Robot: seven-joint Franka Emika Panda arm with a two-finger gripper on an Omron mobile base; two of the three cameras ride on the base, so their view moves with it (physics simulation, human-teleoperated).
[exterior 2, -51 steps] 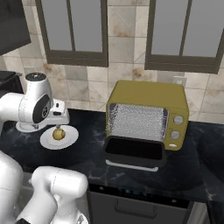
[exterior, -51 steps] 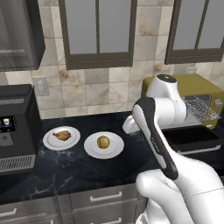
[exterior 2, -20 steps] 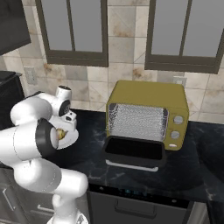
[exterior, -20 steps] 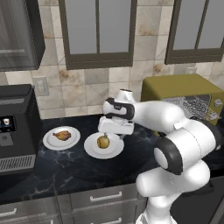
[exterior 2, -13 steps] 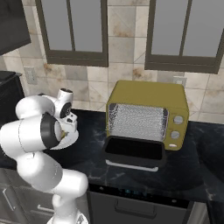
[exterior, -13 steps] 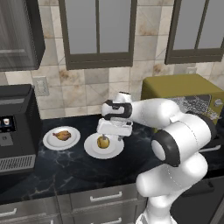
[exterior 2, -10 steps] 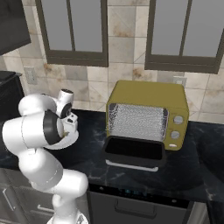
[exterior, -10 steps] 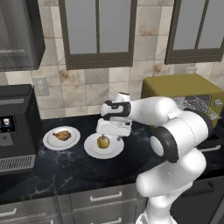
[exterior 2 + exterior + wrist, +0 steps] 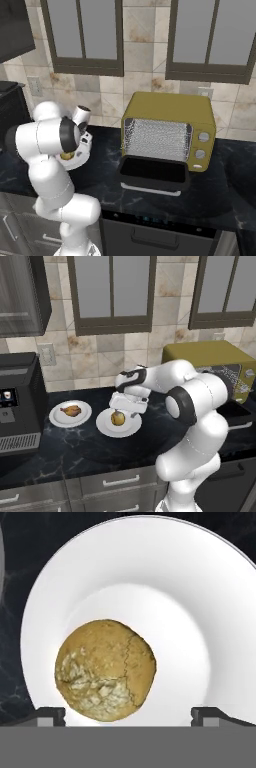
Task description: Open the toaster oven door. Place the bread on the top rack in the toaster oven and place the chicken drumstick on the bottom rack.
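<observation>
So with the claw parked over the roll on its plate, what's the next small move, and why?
Probably a small shift left and a short descent, then close. The claw hangs open above the bread, one tip over it and the other off to its right, not yet level with it. The toaster oven door is already down, so picking up the bread comes next.

table: black marble (image 9: 75,448), across mid-frame
left end: black coffee machine (image 9: 17,401)
centre-left: two white plates (image 9: 70,414), side by side
right: olive-yellow toaster oven (image 9: 170,135), door (image 9: 152,172) folded open
</observation>
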